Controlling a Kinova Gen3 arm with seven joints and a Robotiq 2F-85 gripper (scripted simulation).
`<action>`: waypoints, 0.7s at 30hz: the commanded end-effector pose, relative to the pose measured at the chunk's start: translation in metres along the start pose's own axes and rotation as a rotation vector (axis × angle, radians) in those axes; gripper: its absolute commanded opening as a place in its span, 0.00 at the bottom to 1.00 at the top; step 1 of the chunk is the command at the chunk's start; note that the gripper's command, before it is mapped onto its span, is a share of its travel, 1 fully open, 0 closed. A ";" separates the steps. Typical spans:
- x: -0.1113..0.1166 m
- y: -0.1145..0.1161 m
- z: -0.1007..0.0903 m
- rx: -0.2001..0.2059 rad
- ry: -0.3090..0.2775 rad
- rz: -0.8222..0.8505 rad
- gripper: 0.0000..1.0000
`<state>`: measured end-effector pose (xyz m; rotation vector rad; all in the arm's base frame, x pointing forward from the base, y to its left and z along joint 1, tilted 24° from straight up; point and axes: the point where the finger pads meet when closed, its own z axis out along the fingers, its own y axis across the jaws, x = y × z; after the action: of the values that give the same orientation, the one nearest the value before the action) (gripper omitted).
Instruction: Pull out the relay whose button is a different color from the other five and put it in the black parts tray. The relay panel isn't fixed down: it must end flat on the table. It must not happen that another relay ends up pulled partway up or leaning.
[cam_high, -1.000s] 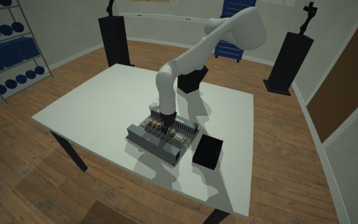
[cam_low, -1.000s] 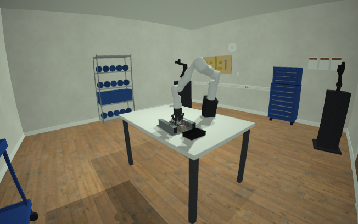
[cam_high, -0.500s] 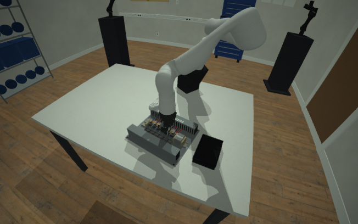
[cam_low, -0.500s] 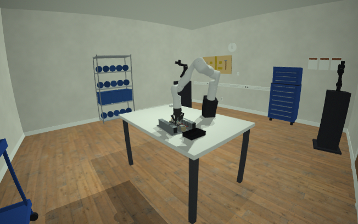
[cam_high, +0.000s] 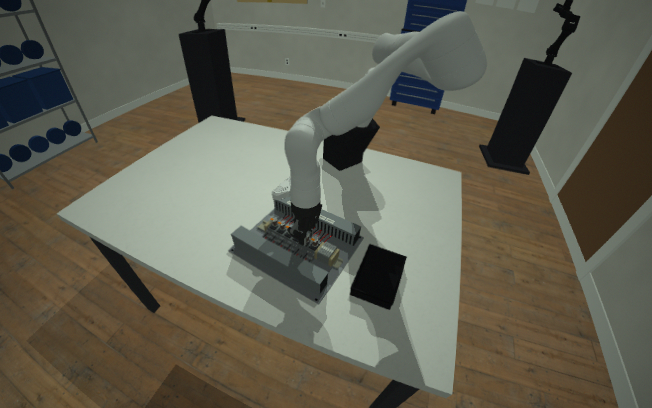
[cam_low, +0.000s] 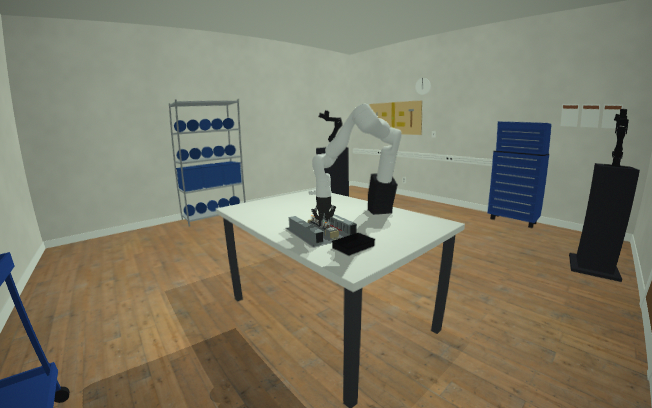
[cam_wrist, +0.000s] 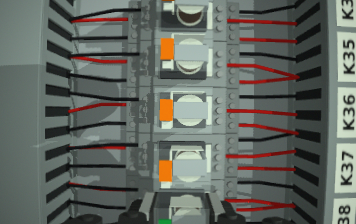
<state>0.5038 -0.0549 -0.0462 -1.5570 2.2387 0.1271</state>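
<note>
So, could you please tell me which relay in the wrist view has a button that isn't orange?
The relay at the bottom edge, between the jaws, beside label 38: its button is green, while the ones above show orange.

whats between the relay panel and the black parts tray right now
Only a narrow strip of bare white table. In the top view the relay panel and black parts tray sit side by side without touching. The end effector is shut on the green-button relay.
</note>
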 end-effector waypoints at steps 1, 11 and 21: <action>0.000 -0.001 -0.001 0.006 0.000 0.000 0.00; 0.000 0.000 -0.001 0.026 0.000 0.000 0.00; 0.000 0.000 -0.001 0.041 0.000 0.000 0.00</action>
<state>0.5028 -0.0546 -0.0461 -1.5384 2.2288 0.0872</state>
